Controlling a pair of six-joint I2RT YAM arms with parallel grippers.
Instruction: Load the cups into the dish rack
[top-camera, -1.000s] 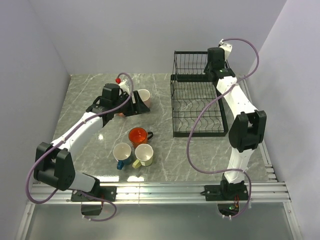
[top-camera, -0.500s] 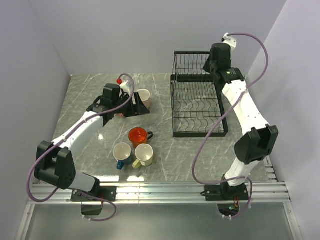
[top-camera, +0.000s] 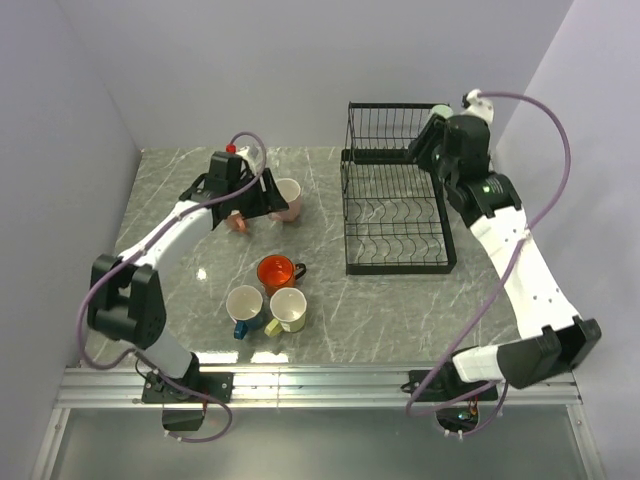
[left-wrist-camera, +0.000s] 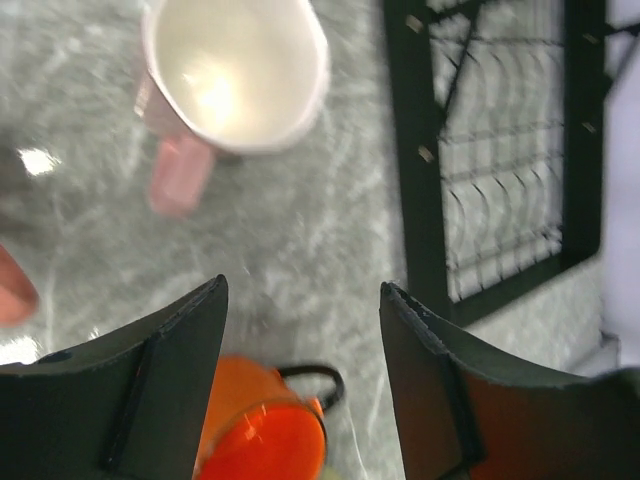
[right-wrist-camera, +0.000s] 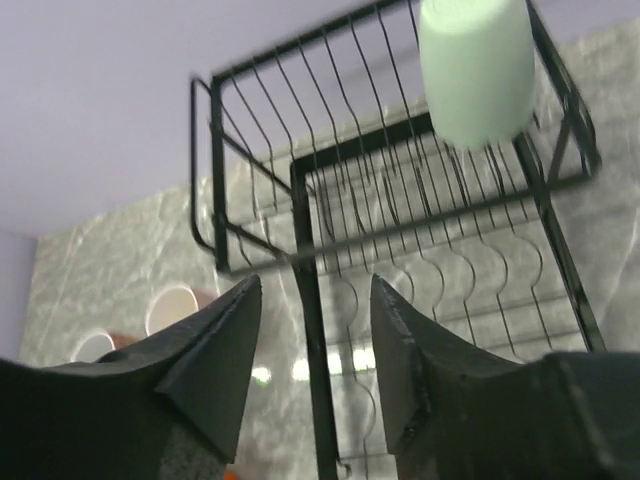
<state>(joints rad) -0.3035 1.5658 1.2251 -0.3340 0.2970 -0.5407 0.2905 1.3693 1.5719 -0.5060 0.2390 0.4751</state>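
Grey marbled tabletop bears dish rack; lilac walls around

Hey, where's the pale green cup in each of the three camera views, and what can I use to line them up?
Top external: the pale green cup sits upper right, at the right end of the upper basket of the dish rack.
Left wrist: not in it.
Right wrist: top right, in that same basket.
Shared landmark: the dish rack, at right in the left wrist view, centre in the right wrist view.
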